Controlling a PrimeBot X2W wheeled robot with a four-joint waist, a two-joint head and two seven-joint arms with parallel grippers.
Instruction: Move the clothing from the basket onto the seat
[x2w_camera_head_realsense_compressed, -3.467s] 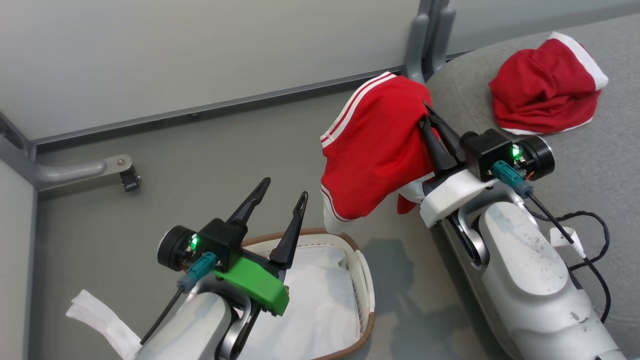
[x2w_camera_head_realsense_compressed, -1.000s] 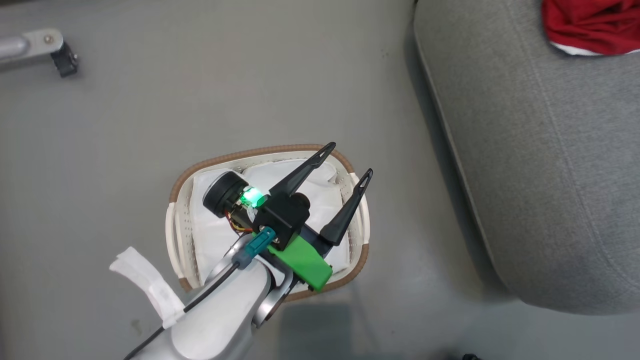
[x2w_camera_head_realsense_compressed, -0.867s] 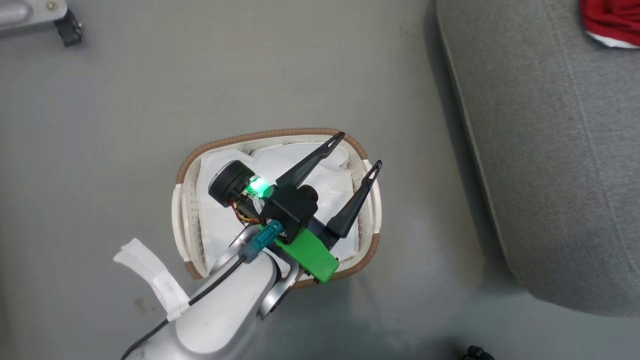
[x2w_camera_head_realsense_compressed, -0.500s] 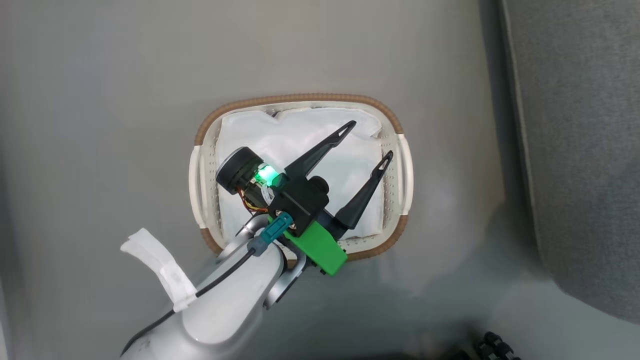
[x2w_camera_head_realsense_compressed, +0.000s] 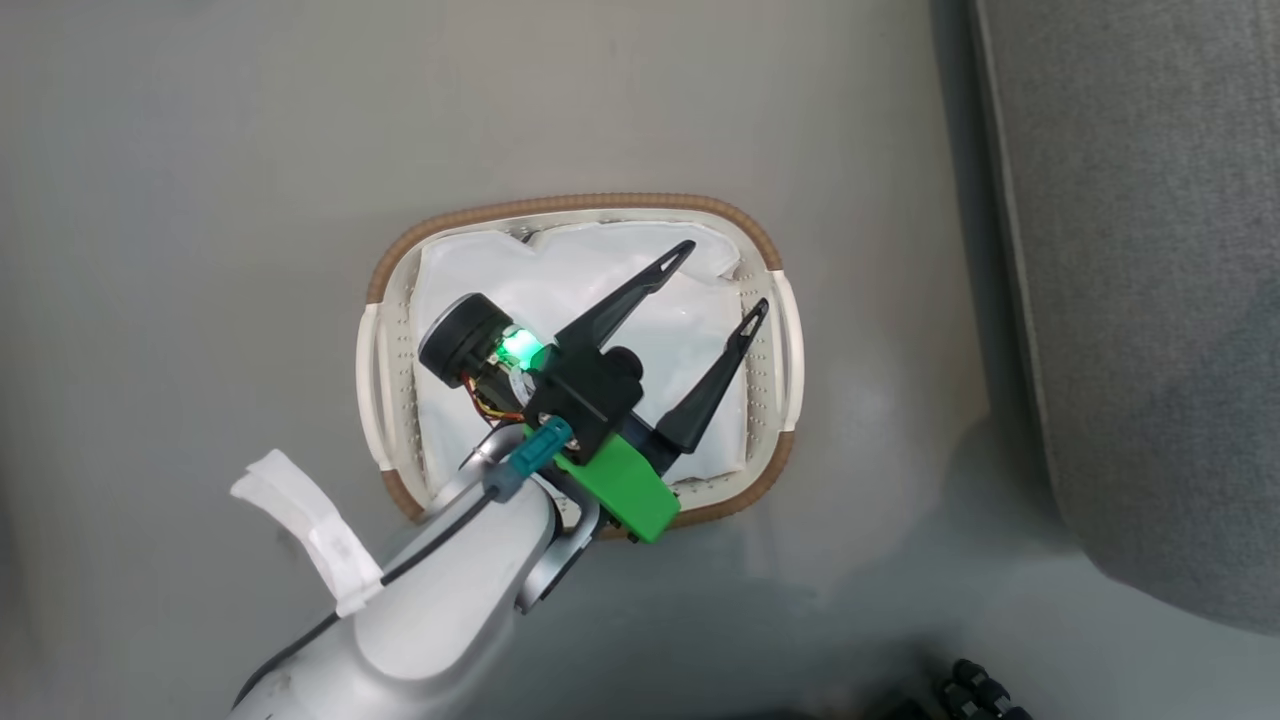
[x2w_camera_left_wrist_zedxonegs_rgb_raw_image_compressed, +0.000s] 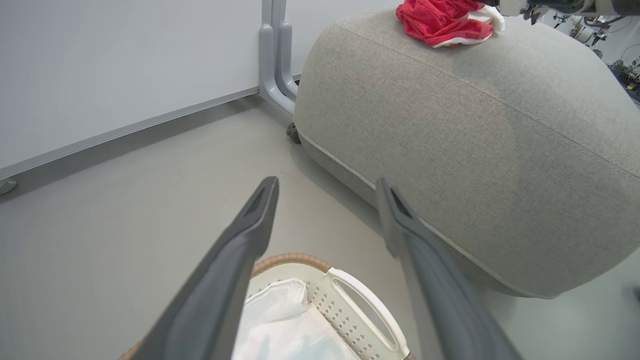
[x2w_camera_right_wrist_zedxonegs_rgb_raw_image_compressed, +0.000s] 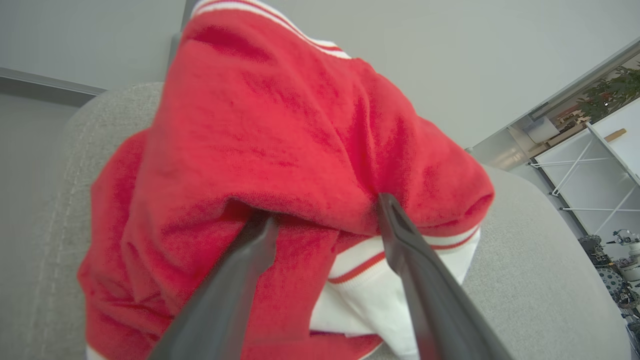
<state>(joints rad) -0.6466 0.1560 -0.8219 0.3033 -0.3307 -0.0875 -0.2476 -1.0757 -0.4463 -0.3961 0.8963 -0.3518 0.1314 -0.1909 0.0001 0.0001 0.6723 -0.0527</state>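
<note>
Red clothing (x2w_camera_right_wrist_zedxonegs_rgb_raw_image_compressed: 280, 125) lies heaped on the grey seat (x2w_camera_right_wrist_zedxonegs_rgb_raw_image_compressed: 525, 260), bunched right against the right fingers (x2w_camera_right_wrist_zedxonegs_rgb_raw_image_compressed: 425, 285). These stand spread apart with nothing pinched, but a fold drapes over the left tip. That fold is the main risk: if the arm pulls straight back, the knit could catch on a tip and be dragged toward the seat's rounded edge or off onto the floor. Lifting clear before retreating would likely avoid this.

From the left wrist the heap sits high on the seat's curved top, so a small tug might start it sliding.

The left fingers (x2w_camera_head_realsense_compressed: 625, 300) hang released above the basket (x2w_camera_head_realsense_compressed: 570, 205), which shows just a white sheet (x2w_camera_head_realsense_compressed: 600, 290). Closing there would take only air, and the sheet is not clothing. I cannot tell whether the red heap is one garment or both, so judging the job finished could be premature.
</note>
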